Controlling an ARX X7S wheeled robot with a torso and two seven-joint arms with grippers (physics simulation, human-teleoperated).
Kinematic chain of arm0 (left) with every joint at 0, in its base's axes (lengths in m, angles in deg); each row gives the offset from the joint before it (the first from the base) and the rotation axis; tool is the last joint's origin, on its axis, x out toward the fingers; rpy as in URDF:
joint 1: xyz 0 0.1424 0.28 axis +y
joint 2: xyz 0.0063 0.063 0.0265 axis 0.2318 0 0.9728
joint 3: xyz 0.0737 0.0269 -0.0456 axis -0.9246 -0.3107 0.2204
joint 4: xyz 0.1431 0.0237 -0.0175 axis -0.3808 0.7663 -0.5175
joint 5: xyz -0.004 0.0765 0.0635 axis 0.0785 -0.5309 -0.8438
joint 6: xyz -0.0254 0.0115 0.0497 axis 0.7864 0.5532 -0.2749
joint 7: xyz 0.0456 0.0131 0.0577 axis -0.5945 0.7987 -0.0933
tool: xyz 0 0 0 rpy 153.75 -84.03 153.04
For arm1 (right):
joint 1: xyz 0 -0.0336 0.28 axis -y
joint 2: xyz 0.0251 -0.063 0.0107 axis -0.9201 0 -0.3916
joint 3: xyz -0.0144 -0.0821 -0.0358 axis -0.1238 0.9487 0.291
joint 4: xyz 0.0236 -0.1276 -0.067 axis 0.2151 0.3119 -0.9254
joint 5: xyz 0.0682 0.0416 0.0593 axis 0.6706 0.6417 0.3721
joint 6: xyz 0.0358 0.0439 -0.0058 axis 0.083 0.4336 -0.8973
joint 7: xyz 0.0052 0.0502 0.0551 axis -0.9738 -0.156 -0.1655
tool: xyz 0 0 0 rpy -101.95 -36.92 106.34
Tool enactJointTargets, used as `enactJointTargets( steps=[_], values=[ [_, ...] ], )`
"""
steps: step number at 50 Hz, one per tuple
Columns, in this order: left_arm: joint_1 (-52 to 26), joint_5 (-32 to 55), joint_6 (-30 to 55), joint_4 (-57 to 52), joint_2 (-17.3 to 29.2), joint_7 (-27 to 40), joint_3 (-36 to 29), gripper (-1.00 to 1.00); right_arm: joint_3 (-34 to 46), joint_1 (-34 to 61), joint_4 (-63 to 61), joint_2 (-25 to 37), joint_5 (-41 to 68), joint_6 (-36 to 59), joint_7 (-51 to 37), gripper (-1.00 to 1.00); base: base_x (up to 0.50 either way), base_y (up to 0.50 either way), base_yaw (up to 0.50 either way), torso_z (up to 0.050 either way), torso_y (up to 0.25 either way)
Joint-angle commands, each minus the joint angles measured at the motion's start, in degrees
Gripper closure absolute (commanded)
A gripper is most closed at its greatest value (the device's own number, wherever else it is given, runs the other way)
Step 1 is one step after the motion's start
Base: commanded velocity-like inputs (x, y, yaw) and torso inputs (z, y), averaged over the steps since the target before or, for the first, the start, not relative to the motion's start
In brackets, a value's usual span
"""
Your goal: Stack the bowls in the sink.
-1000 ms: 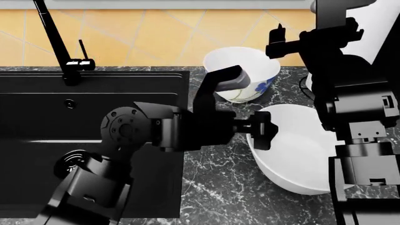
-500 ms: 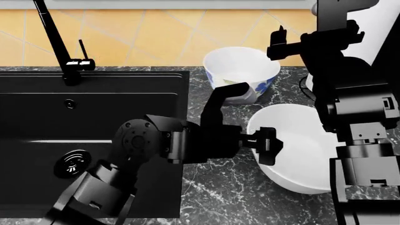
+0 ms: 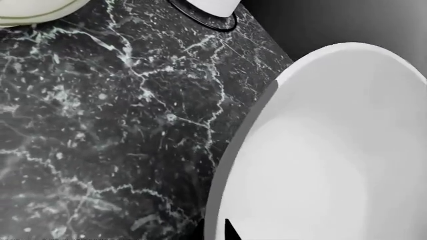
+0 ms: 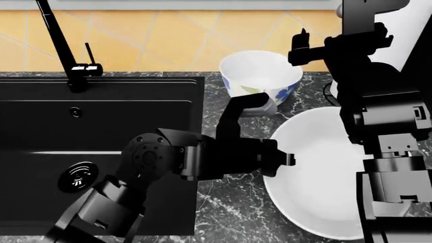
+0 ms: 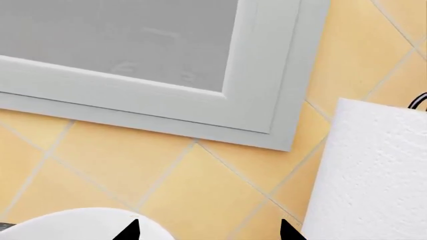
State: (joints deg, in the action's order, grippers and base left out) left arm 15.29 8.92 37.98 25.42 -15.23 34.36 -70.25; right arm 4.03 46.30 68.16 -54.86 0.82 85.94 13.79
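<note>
Between the left jaws — rim of the wide bowl [image 4: 324,177], tilted.

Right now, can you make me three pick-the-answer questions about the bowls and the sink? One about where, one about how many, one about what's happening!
1. Where is the wide plain white ceramic bowl?
A. Inside the matte black rectangular sink
B. Above the grey-veined black marble countertop
C. On the yellow wall tiles

2. How many white bowls are in the head view?
A. One
B. Two
C. Four

3. What is in the matte black rectangular sink?
A. Only its round drain
B. The flowered bowl
C. A stack of both bowls

Answers:
1 B: the wide bowl is held tilted above the marble countertop, right of the sink, with the left gripper at its rim.
2 B: the wide bowl and the smaller white bowl with blue flowers.
3 A: the basin holds just the drain.
</note>
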Motion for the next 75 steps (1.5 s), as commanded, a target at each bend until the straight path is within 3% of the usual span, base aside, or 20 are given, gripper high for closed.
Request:
enactJointTargets(
  steps=[1, 13, 35, 75],
  values=[
    [-0.2, 2.2, -0.4, -1.6, 1.0, 1.7, -0.4, 1.00, 0.0, -0.2, -0.7, 0.1, 0.3, 0.4, -0.2, -1.00, 0.00, 0.00, 0.00, 0.000, 0.000],
    [-2.2, 5.8, 1.5, -5.4, 4.6, 6.5, 1.2, 1.00, -0.2, 0.1, -1.1, 0.3, 0.6, 0.7, -0.2, -1.00, 0.00, 0.00, 0.00, 0.000, 0.000],
    [-0.4, 14.9, 6.1, -15.8, 16.5, 16.6, 5.2, 1.00, -0.3, 0.2, -2.8, 0.2, 1.3, 1.7, -0.7, -1.00, 0.00, 0.00, 0.00, 0.000, 0.000],
    [2.9, 24.9, 4.2, -24.8, 36.1, 25.9, 15.3, 1.00, 0.3, 1.0, -2.3, -0.8, 2.2, 1.0, -0.5, -1.00, 0.00, 0.00, 0.00, 0.000, 0.000]
  ],
)
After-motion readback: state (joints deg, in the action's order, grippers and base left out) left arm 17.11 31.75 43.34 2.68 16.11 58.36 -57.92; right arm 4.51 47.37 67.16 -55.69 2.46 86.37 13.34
